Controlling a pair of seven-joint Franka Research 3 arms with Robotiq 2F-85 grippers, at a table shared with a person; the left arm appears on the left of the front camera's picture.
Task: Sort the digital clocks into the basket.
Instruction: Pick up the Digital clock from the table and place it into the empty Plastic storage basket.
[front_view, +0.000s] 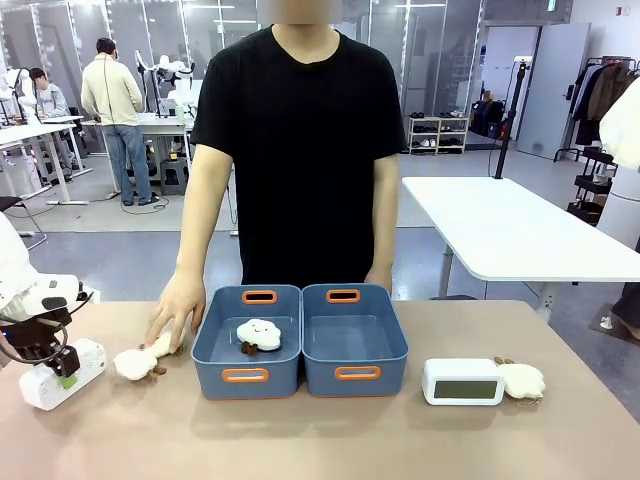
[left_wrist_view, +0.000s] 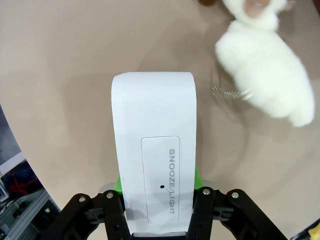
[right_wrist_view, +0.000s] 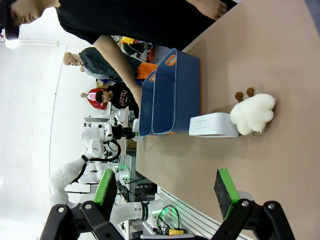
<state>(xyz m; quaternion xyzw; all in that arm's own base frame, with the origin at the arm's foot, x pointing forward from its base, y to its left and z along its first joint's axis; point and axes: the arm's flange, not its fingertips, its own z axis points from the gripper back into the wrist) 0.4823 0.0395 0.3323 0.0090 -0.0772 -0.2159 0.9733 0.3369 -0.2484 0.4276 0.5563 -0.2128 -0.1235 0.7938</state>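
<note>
Clock (left_wrist_view: 152, 115): on the table, near left, clamped at its near end between the pads of the left gripper (left_wrist_view: 157, 187).
Second clock (front_view: 463, 381): near right, touching a plush (front_view: 522, 380).
Right gripper (right_wrist_view: 165, 192): jaws apart, holding nothing, well apart from the second clock.
Baskets (front_view: 215, 340): centre, side by side.

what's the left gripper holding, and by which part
The left gripper is shut on a white rounded-rectangle plastic digital clock, pinched across its two long sides near one end.
</note>
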